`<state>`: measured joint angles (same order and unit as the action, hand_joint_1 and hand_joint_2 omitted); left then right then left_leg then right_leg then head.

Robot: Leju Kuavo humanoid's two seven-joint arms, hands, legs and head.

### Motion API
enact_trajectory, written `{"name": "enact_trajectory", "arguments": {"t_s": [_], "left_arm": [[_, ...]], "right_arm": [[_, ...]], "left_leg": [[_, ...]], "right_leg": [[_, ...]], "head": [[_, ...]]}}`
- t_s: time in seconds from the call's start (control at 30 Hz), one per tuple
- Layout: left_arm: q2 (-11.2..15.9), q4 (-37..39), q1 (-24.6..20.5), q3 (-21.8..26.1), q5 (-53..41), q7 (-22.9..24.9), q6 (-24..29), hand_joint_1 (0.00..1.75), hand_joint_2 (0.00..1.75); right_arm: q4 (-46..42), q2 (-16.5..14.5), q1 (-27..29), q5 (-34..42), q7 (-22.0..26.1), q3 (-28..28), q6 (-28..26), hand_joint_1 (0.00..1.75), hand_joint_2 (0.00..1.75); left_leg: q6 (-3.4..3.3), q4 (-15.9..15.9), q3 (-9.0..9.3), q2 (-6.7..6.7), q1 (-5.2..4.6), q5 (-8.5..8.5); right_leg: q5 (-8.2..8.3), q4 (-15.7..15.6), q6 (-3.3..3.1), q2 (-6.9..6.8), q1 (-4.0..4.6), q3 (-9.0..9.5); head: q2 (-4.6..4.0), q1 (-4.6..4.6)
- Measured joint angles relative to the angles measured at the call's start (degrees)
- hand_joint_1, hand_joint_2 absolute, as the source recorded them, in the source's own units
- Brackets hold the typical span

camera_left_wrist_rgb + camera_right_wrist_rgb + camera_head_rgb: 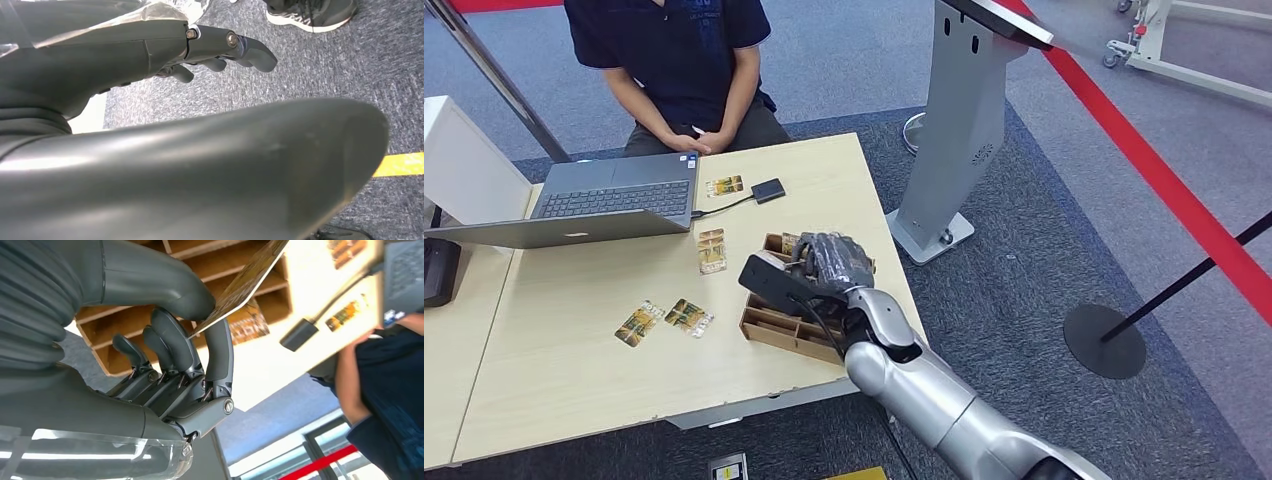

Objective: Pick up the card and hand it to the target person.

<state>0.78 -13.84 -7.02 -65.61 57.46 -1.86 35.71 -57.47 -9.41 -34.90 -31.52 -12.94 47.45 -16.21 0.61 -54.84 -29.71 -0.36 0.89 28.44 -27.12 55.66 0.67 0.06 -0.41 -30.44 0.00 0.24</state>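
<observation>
Right hand [829,262] sits over the wooden divided box [776,325] at the near right part of the bench [554,370]. Right wrist view: thumb and fingers [218,347] pinch one edge of a card [245,285], which sticks out tilted above the box compartments. Remaining fingers curl in beneath the card. A further card lies flat in one compartment [250,322].

Left hand [220,47] hangs beside the robot's body above grey carpet. Fingers lightly curled, apart, nothing between them: released.

Loose cards on the bench: two side by side near the bench middle [662,320], one just beside the box's far left corner [712,250], one near the laptop's right edge [724,186]. Open laptop [604,200] at the far left of the bench, cable running to a small black adapter [767,190].

Person in dark shirt [674,60] seated at the far side of the bench, hands clasped in lap. Grey kiosk stand [954,130] on the floor to the right of the bench.
</observation>
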Motion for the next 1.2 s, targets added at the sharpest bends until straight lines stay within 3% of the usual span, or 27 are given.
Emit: {"name": "enact_trajectory", "arguments": {"t_s": [0.47,0.9,1.0,1.07,1.13,1.2], "left_arm": [[0.1,0.0,0.0,0.0,-1.0,-0.8,-0.5,0.00,0.00],[0.1,0.0,-0.1,-0.3,-2.8,-1.0,-1.2,0.00,0.00],[0.1,0.0,-0.2,-0.5,-2.9,-1.0,-1.2,0.00,0.00],[0.1,0.0,-0.2,-0.7,-2.9,-0.9,-1.2,0.00,0.00],[0.1,0.0,-0.2,-0.9,-3.0,-0.8,-1.2,0.00,0.00],[0.1,0.0,-0.2,-1.1,-3.1,-0.7,-1.2,0.00,0.00]], "right_arm": [[-3.1,1.5,-3.5,4.2,1.0,-0.4,2.9,1.73,1.75],[7.2,-2.3,-13.5,3.7,1.5,-0.3,5.2,1.66,1.75],[10.5,-4.0,-15.3,4.6,2.3,-0.3,6.0,1.47,1.75],[12.7,-5.3,-16.4,5.4,2.8,-0.3,6.3,1.10,1.75],[14.7,-6.5,-17.4,6.5,3.0,-0.2,6.3,0.39,1.75],[16.1,-7.3,-17.9,7.5,2.7,-0.1,6.4,0.01,1.75]], "left_leg": [[0.01,0.0,-0.01,0.00,0.00,-0.01],[0.03,0.0,-0.02,-0.01,0.00,-0.03],[0.03,0.0,-0.02,-0.02,0.01,-0.03],[0.03,0.0,-0.02,-0.01,0.01,-0.03],[0.03,0.0,-0.02,-0.02,0.01,-0.03],[0.03,0.0,-0.02,-0.02,0.01,-0.03]], "right_leg": [[0.01,0.0,-0.01,0.00,0.00,0.00],[0.02,0.1,-0.03,0.00,0.00,-0.01],[0.02,0.1,-0.03,0.00,0.00,-0.01],[0.02,0.1,-0.03,0.00,0.00,-0.01],[0.02,0.1,-0.03,0.00,0.00,-0.01],[0.02,0.1,-0.03,0.00,0.00,-0.01]], "head": [[0.00,-0.01],[0.00,0.00],[0.00,0.00],[0.00,0.00],[0.00,0.00],[0.00,0.01]]}}
